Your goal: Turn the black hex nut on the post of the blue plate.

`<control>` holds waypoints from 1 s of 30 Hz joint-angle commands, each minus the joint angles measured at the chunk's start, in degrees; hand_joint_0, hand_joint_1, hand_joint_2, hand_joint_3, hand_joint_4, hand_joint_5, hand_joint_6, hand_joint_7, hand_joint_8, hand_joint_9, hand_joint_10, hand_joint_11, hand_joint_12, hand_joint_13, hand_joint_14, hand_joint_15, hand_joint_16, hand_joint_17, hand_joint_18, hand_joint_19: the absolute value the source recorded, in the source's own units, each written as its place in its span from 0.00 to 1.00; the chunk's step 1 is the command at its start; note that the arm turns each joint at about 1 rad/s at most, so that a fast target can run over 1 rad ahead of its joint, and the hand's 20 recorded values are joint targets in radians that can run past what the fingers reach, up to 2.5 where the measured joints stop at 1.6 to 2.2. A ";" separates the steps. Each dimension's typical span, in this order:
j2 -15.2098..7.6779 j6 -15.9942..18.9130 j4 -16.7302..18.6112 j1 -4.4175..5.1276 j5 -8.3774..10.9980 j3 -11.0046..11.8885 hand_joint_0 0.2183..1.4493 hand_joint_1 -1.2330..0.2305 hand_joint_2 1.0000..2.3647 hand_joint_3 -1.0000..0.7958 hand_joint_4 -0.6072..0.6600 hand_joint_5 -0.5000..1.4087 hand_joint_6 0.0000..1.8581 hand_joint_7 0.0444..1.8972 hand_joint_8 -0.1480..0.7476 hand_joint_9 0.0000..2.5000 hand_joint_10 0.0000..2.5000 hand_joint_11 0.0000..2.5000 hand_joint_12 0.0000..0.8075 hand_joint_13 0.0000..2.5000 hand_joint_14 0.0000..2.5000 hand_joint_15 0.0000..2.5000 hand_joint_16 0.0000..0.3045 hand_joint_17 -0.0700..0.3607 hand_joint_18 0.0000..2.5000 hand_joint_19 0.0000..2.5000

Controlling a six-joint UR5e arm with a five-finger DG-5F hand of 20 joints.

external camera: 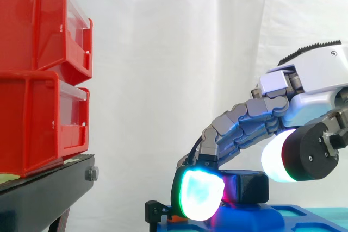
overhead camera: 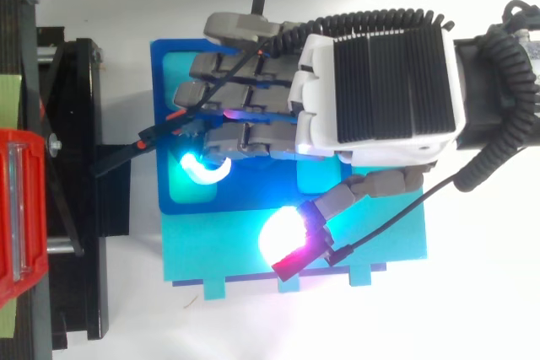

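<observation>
In the side view the black hex nut (external camera: 249,187) sits on the blue plate (external camera: 283,218) at the bottom; its post is hidden. My hand (external camera: 321,74) reaches in from the right, its fingers curled down over the nut. One glowing cyan fingertip (external camera: 198,194) presses against the nut's left side. The thumb, glowing white (external camera: 276,161), hangs above and to the right of the nut, closer to the camera. From above, the hand (overhead camera: 380,82) covers the nut and much of the blue plate (overhead camera: 164,65).
Two stacked red bins (external camera: 38,25) stand on the black stand (external camera: 43,194) at the left. The blue plate lies on a teal base (overhead camera: 219,250). A black bracket (external camera: 155,210) sticks out at the plate's left edge, towards the stand.
</observation>
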 commanded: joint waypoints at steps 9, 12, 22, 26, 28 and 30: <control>0.00 -0.09 -3.28 -0.84 -1.68 1.85 0.22 0.57 0.00 0.28 0.62 0.16 0.27 0.39 0.42 0.11 0.00 0.00 0.44 0.05 0.00 0.01 0.18 0.44 0.00 0.02; 0.00 -0.18 -4.33 -1.01 -1.95 2.20 0.22 0.57 0.00 0.28 0.62 0.16 0.27 0.39 0.42 0.11 0.00 0.00 0.44 0.05 0.00 0.00 0.18 0.44 0.00 0.02; 0.00 -0.26 -4.24 -2.07 -3.44 2.29 0.22 0.57 0.00 0.28 0.62 0.16 0.27 0.39 0.42 0.11 0.00 0.00 0.44 0.05 0.00 0.00 0.18 0.44 0.00 0.02; 0.09 -0.35 -4.24 -2.59 -4.14 2.29 0.22 0.57 0.00 0.28 0.63 0.16 0.27 0.39 0.42 0.11 0.00 0.00 0.44 0.05 0.00 0.00 0.17 0.44 0.00 0.02; 0.00 -0.35 -4.07 -2.86 -4.67 2.29 0.22 0.57 0.00 0.28 0.63 0.16 0.27 0.39 0.42 0.11 0.00 0.00 0.44 0.05 0.00 0.00 0.18 0.44 0.00 0.02; 0.00 -0.35 -3.89 -3.03 -4.93 2.29 0.22 0.57 0.00 0.28 0.62 0.16 0.27 0.39 0.42 0.11 0.00 0.00 0.44 0.05 0.00 0.00 0.18 0.44 0.00 0.02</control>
